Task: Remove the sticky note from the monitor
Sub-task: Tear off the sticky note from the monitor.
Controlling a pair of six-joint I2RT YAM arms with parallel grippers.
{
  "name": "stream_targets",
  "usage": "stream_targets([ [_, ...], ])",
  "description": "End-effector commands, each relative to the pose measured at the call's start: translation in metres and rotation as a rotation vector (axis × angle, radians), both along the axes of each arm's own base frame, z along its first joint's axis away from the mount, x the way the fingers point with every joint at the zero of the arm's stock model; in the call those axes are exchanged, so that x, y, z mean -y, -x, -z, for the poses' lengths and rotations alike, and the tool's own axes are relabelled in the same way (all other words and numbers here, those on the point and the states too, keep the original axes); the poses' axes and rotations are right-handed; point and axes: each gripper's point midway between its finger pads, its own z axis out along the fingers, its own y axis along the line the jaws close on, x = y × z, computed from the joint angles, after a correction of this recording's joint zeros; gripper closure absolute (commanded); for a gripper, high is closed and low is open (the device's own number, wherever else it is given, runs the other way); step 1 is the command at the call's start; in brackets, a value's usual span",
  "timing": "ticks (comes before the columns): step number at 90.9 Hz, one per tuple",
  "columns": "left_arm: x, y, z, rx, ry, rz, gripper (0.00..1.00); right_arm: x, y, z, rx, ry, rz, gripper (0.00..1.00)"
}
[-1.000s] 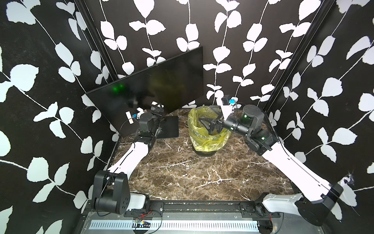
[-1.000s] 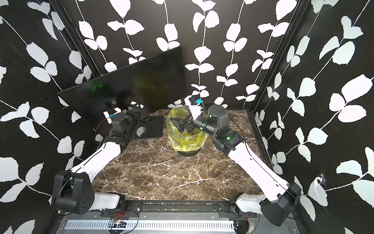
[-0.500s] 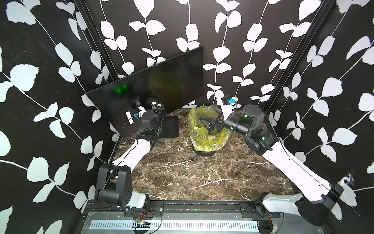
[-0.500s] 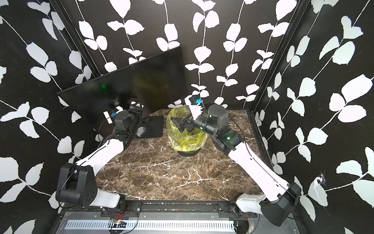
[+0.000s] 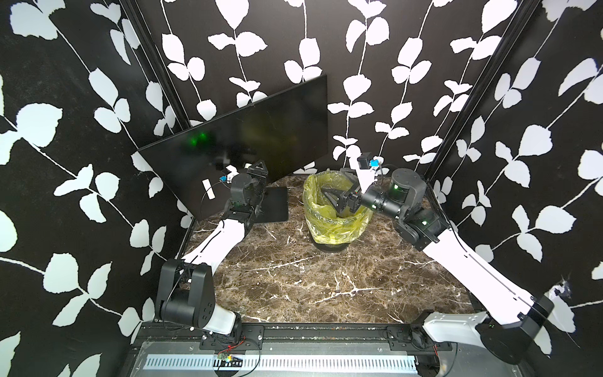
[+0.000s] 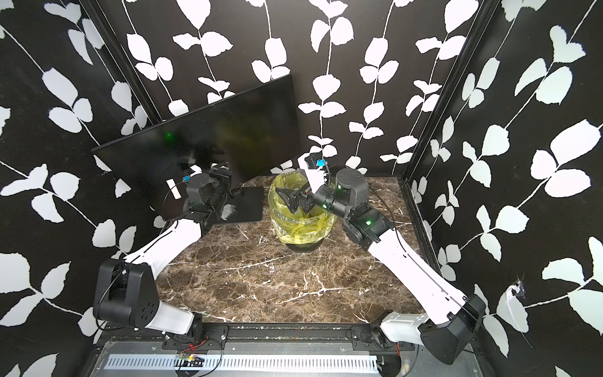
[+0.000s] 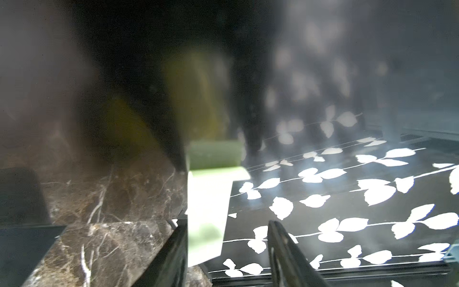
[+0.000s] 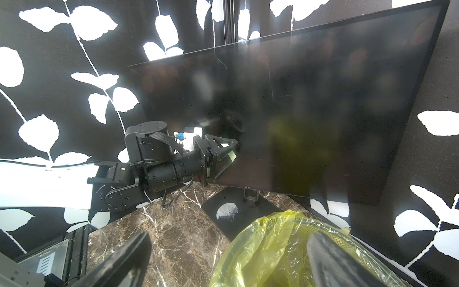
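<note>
Looks like the grasp step. Left gripper [image 8: 229,157] at monitor [image 5: 261,137], jaws apart around sticky note [image 7: 207,211], not yet pinching. Next: squeeze, then peel off. Right gripper [image 5: 330,202] spread above bin [image 5: 329,228].

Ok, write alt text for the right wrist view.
The left gripper is at the dark monitor with a pale sticky note between its jaws. Up close, the open right gripper hangs over a yellow-lined bin.

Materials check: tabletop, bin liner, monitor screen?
The tabletop looks like polished brown marble or marble-print laminate: white veins. The bin liner is thin translucent yellow plastic film, crinkled. The monitor has a glossy dark face, glass or plastic unclear, mirroring green lights.
</note>
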Motion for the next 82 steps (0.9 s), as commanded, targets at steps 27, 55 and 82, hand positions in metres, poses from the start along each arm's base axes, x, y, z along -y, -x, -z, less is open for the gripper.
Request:
stream_targets([
  [27, -0.012, 0.023, -0.010, -0.005, -0.012, -0.024, 0.96, 0.004, 0.006, -0.018, 0.043, -0.043, 0.004, 0.00],
  [55, -0.006, 0.035, -0.012, -0.007, -0.022, 0.022, 1.00, 0.003, 0.006, -0.017, 0.038, -0.045, 0.001, 0.00],
  [82, 0.028, 0.067, -0.020, -0.037, -0.096, 0.151, 1.00, 0.004, 0.004, -0.018, 0.038, -0.042, 0.012, 0.00],
])
